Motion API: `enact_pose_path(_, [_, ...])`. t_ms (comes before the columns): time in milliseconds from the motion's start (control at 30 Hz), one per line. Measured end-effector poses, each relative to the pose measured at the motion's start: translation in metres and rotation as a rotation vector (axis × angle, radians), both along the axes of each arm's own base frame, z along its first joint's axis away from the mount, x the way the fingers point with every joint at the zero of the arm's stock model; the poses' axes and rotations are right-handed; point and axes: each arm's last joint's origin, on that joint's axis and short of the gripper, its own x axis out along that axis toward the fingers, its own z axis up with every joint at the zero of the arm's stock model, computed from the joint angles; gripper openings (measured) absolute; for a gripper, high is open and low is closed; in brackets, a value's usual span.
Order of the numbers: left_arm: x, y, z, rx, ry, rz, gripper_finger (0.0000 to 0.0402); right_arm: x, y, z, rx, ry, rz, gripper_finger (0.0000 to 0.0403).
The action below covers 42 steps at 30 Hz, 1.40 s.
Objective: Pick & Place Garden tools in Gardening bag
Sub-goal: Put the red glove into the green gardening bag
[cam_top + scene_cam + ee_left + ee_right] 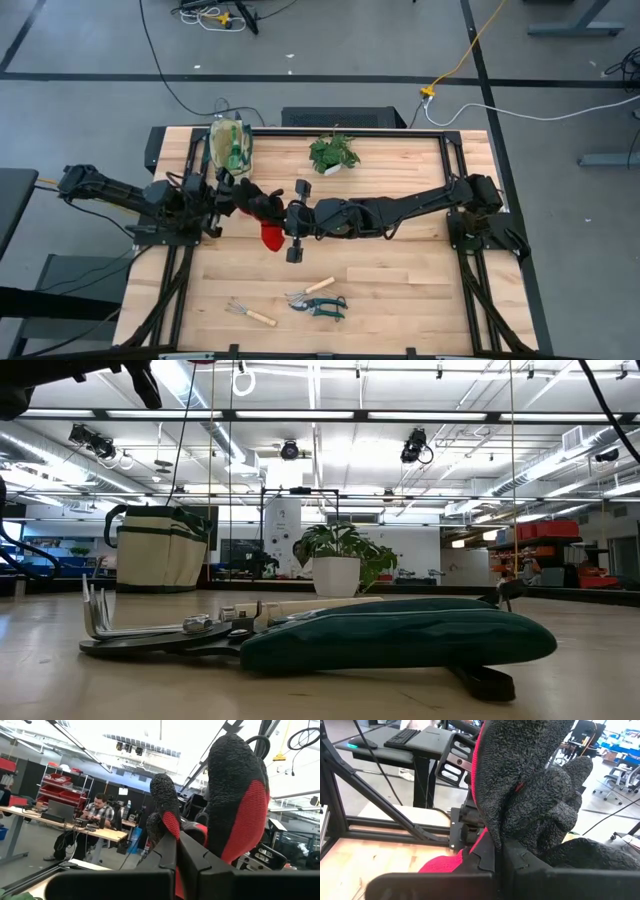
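Above the tabletop [400, 280], mid-span: black-and-red gloves [262, 212] are hanging between both arms.
Left hand [232, 196]: is clenching on the gloves.
Right hand [285, 215]: is clamping the gloves too.
Gardening bag [231, 145]: is standing at the far left.
Pruning shears [322, 305]: are lying at the near edge beside a wooden-handled rake [248, 314].
Potted plant [333, 153]: is sitting at the far middle.

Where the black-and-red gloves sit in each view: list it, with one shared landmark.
High view: black-and-red gloves mid-table, between both grippers.
Low view: not in it.
Left wrist view: gloves clamped in the left gripper.
Right wrist view: gloves clamped in the right gripper.
Shared landmark: the wooden table.
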Motion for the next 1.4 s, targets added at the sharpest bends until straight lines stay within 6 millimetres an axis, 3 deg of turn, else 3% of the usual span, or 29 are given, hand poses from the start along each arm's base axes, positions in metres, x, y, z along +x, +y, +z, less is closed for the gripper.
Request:
enact_pose_path(367, [-0.001, 0.001, -0.001, 0.008, 0.014, 0.014, 0.0002, -0.001, 0.000, -0.002, -0.006, 0.025, -0.001, 0.0013])
enact_pose_path(633, [-0.016, 0.005, 0.003, 0.013, 0.032, 0.064, 0.0002, -0.001, -0.001, -0.004, -0.020, 0.046, -0.036, 0.0018])
enact_pose_path(933, [-0.030, 0.011, 0.034, 0.042, 0.172, 0.143, 0.0001, -0.001, -0.003, -0.004, -0.047, 0.047, -0.064, 0.0028])
enact_pose_path(1067, [-0.033, 0.012, 0.039, 0.041, 0.203, 0.179, 0.0001, -0.001, -0.003, -0.004, -0.054, 0.045, -0.070, 0.0033])
enact_pose_path(1200, [-0.033, 0.014, 0.039, 0.039, 0.214, 0.227, 0.0001, -0.001, -0.001, -0.004, -0.055, 0.047, -0.057, 0.0051])
enact_pose_path(1400, [-0.034, 0.016, 0.038, 0.065, 0.241, 0.316, 0.0001, -0.001, -0.002, -0.004, -0.055, 0.044, -0.063, 0.0109])
